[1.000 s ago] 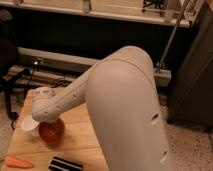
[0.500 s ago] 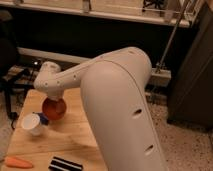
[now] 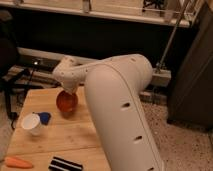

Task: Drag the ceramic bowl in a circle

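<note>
The ceramic bowl [image 3: 66,102] is a small glossy orange-red bowl held above the wooden table [image 3: 45,137], towards the table's back middle. My big white arm reaches over from the right, and its wrist comes down right above the bowl. My gripper [image 3: 68,90] is at the bowl's top rim, mostly hidden by the wrist. A white cup [image 3: 31,123] stands to the left front of the bowl, apart from it.
A small blue object [image 3: 44,117] lies beside the white cup. An orange carrot [image 3: 17,162] lies at the front left edge. A black-and-white striped item [image 3: 66,164] lies at the front. A dark chair [image 3: 7,55] stands left. Behind the table is a dark wall.
The bowl and my wrist have moved away from the cup, towards the back and right of the table. The cup, once covered by the arm, now stands in plain view.
</note>
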You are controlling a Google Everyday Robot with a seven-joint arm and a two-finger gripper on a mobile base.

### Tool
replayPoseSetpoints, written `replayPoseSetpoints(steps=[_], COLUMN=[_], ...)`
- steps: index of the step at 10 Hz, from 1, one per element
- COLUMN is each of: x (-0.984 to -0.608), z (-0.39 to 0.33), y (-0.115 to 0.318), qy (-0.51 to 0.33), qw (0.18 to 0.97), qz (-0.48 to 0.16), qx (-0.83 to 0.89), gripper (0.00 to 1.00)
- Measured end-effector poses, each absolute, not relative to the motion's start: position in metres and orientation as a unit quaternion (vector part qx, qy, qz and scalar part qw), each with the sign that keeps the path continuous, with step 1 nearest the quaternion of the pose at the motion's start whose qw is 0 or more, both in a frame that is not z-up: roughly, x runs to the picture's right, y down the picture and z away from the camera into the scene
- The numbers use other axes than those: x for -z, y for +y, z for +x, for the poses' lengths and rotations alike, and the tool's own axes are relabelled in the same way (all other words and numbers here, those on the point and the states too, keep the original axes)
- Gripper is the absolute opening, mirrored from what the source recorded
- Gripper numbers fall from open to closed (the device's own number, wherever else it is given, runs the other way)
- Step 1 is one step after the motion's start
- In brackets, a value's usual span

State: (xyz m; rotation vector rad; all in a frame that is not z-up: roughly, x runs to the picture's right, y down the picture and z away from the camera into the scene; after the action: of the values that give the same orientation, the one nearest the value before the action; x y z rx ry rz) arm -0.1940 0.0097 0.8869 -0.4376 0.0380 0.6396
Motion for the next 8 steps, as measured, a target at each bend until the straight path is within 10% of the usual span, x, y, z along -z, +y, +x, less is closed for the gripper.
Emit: replayPoseSetpoints(steps=[8], x=[-0.955], z=[-0.045], y=[0.024], qy=[0.100], qw=[0.874], qz=[-0.234], qx=[-0.415], gripper=[0.00])
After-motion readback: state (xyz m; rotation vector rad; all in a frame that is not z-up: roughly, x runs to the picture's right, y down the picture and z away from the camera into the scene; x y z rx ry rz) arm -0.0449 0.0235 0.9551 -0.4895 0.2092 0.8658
